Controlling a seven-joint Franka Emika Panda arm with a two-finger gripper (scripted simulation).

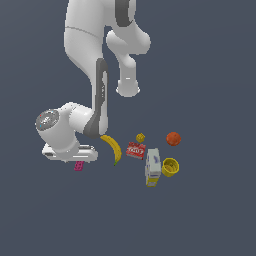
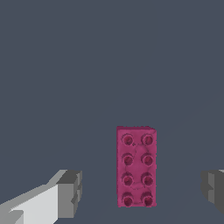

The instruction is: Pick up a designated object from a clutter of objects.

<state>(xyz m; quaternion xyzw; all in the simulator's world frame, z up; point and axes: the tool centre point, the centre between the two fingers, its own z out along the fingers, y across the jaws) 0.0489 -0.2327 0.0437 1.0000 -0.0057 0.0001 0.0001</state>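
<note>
Gripper hanging over small flat magenta-pink studded block, fingers apart w/ block between, not touching; block lying apart from yellow banana, so approach looking unobstructed

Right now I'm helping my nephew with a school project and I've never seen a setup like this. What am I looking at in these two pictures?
Both are computer-simulated renders of one white robot arm over a dark grey surface. The exterior view looks at the whole scene from off the arm. The wrist view comes from a camera on the arm's wrist, looking down past the gripper.

On the surface lie a banana, a red box, a small yellow cube, an orange ball, a yellow cup and a white-and-yellow carton. Apart from them, under the gripper, lies a studded pink block.

The gripper is open, one finger on each side of the block. Nothing is held.
</note>
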